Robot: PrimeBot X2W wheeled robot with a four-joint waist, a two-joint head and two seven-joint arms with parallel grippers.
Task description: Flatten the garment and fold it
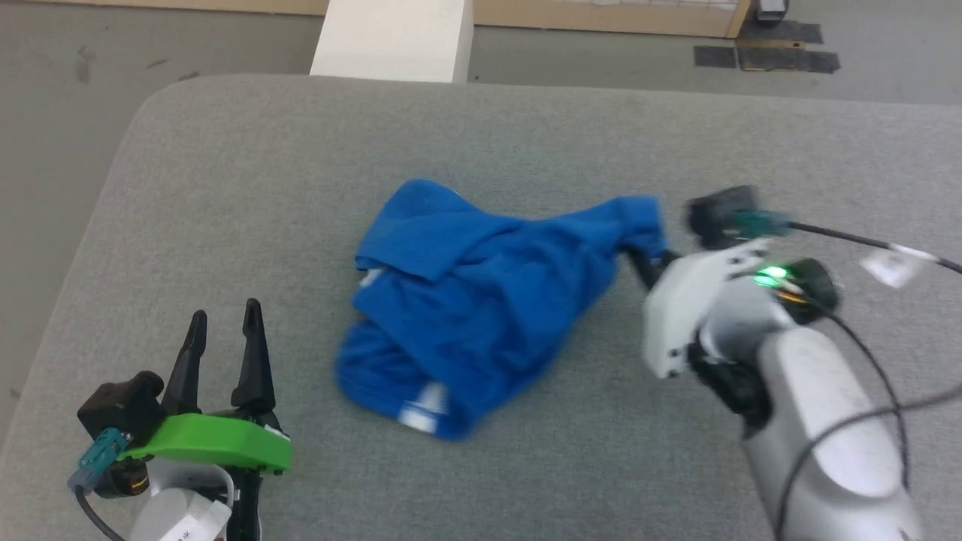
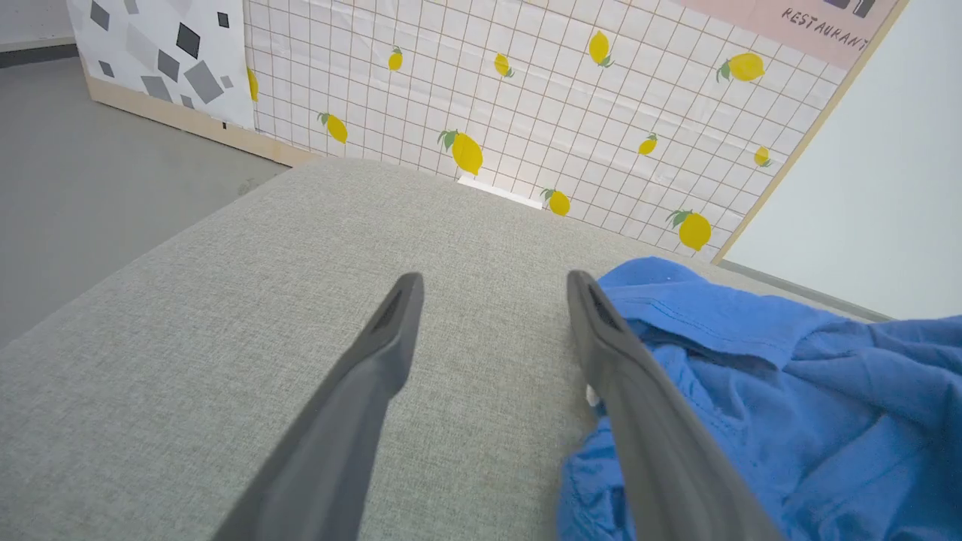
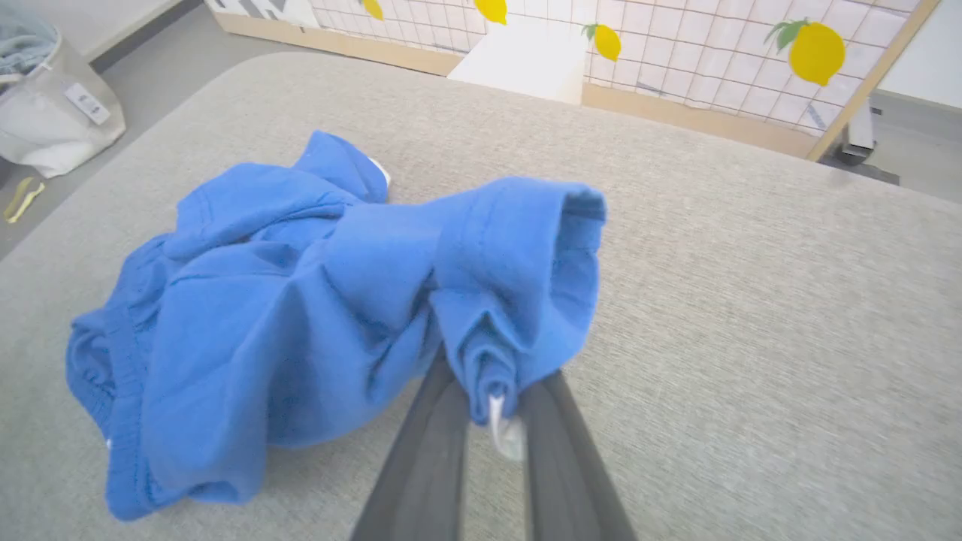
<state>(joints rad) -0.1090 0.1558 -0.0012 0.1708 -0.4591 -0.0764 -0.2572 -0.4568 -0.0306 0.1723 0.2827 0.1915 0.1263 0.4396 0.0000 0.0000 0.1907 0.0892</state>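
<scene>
garment (image 1: 473, 300), one blue heap on grey surface (image 1: 301, 165), right hand (image 1: 640, 269) pinching its edge, left hand (image 1: 223, 319) wide

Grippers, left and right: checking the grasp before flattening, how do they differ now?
The left gripper has its fingers spread with nothing between them; the right gripper has its fingers pinched on a bunched end of the garment. The left gripper sits left of the garment; the right gripper is at its right end. Both have long dark fingers.
</scene>
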